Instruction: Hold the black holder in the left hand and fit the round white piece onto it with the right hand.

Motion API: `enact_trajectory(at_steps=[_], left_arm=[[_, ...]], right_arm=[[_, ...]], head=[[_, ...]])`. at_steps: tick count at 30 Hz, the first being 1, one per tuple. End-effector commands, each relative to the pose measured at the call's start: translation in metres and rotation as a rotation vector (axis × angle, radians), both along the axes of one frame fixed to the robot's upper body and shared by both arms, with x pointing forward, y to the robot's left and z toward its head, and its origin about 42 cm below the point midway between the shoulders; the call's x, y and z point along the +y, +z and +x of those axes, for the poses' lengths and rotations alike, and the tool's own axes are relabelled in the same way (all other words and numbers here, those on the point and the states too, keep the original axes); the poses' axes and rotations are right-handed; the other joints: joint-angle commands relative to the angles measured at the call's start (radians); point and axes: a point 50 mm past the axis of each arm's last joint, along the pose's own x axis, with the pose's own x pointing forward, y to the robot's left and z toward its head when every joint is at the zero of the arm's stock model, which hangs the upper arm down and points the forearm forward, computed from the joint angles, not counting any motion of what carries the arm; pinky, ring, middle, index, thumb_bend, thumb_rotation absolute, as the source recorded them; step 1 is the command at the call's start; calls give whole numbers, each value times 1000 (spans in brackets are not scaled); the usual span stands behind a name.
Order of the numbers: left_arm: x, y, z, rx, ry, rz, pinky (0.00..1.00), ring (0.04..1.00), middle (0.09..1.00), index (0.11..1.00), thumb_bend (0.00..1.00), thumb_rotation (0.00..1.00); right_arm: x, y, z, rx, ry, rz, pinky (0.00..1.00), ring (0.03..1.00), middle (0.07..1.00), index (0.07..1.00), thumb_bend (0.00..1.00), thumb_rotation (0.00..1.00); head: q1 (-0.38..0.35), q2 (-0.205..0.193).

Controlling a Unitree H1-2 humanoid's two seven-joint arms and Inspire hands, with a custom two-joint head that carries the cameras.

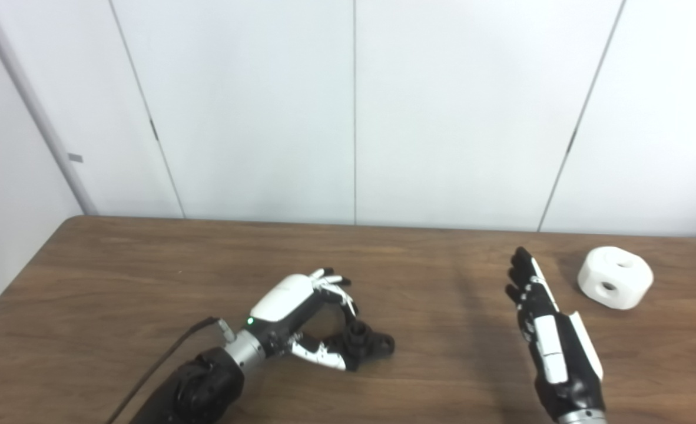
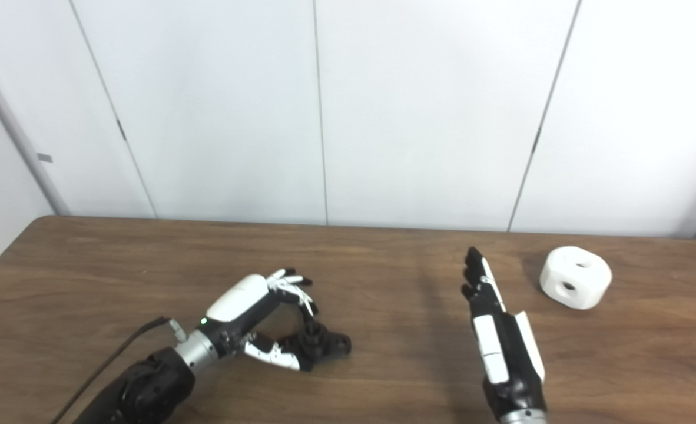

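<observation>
The black holder (image 1: 367,342) lies on the wooden table (image 1: 148,277), left of centre. My left hand (image 1: 301,312) is curled around its near-left end, with the fingers (image 1: 341,292) arched over the top and the thumb against its front side. The holder rests on the table. The round white piece (image 1: 615,277), with round holes in its top and side, sits at the far right of the table. My right hand (image 1: 539,321) is open and empty, fingers straight and pointing away, to the left of the white piece and apart from it.
A black cable (image 1: 159,365) runs along the left forearm to the wrist. White wall panels (image 1: 354,106) stand directly behind the table's far edge. The table's left edge (image 1: 18,277) slants away at the left.
</observation>
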Motion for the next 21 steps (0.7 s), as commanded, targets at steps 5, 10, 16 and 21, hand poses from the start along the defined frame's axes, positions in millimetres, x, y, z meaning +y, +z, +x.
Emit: enact_trajectory(at_steps=[5, 10, 16, 21], left_arm=[[-13, 15, -2, -56, -64, -15, 1000, 894, 670, 479, 524, 55], [-17, 6, -3, -28, -73, -15, 1000, 891, 670, 479, 523, 54], [-18, -1, -2, -7, -66, -17, 1000, 891, 672, 479, 523, 55], [-14, -5, 0, 0, -47, -1, 1000, 898, 676, 479, 523, 52]], right_arm=[[6, 26, 2, -93, 14, 18, 956, 991, 992, 977, 543, 1000], [8, 31, 1, -98, 17, 7, 942, 986, 986, 965, 566, 1000], [11, 37, -2, -108, 19, 16, 952, 982, 978, 961, 593, 1000], [12, 45, -5, -125, 23, 32, 953, 981, 981, 965, 581, 1000]], head=[[-6, 17], [-12, 29], [-23, 46], [-24, 50]])
